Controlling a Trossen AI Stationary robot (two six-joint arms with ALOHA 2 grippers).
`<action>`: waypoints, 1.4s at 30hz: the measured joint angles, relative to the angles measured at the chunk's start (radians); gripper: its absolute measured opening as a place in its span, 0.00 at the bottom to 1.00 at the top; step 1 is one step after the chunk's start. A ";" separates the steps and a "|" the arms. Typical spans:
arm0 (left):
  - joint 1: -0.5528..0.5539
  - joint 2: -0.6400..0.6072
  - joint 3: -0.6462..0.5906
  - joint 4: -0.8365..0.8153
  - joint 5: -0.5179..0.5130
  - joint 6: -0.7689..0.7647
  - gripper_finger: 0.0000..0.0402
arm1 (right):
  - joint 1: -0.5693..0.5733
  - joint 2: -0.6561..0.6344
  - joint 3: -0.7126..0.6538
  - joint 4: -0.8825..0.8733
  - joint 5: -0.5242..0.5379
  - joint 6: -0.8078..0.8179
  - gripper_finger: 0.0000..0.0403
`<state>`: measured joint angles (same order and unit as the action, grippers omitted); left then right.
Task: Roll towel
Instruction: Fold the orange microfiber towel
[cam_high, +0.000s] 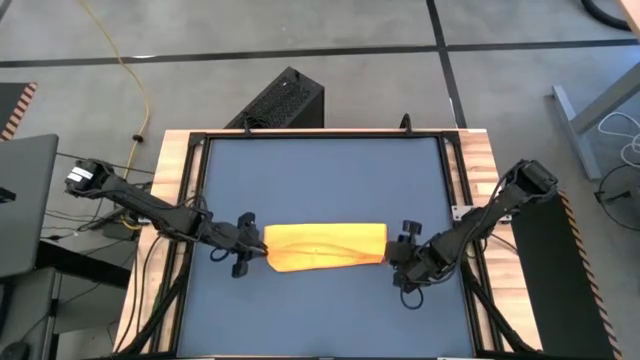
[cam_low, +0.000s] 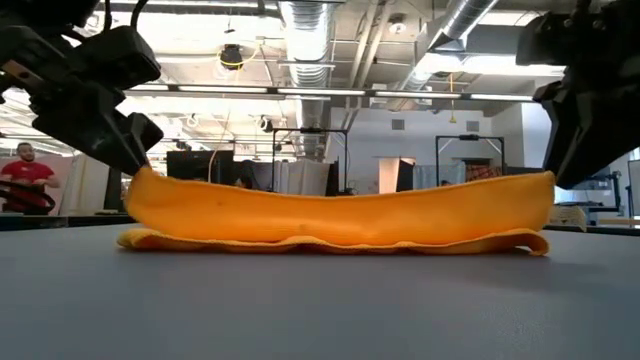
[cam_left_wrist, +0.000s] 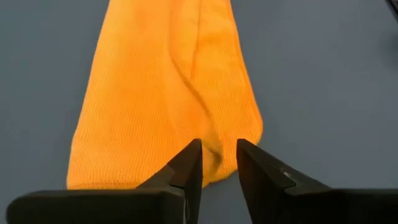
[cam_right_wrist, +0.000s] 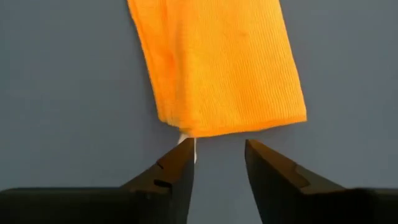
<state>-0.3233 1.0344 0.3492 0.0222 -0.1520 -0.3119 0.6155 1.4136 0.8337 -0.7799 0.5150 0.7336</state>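
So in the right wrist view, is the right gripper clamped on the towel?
No, the right gripper is open, its fingertips just short of the towel edge.

No legible text, label, brand, number or sign can be made out in any view; the tiny white tag (cam_right_wrist: 186, 144) at the yellow cloth's edge appears blank.

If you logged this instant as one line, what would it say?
small yellow soft towel: folded on dark blue table | left gripper: jaws open at one end | right gripper: jaws open at other end
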 joint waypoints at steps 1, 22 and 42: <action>0.000 0.000 0.000 -0.007 0.011 0.000 0.23 | 0.000 0.000 0.000 -0.004 -0.010 0.008 0.44; 0.249 -0.002 0.000 0.077 0.107 0.080 0.22 | -0.241 0.000 0.001 0.025 -0.010 -0.084 0.42; 0.492 0.055 -0.081 0.142 0.392 0.093 0.23 | -0.620 0.000 -0.044 0.225 -0.492 -0.447 0.42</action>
<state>0.1692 1.0889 0.2680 0.1637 0.2399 -0.2192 -0.0048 1.4132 0.7898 -0.5552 0.0229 0.2867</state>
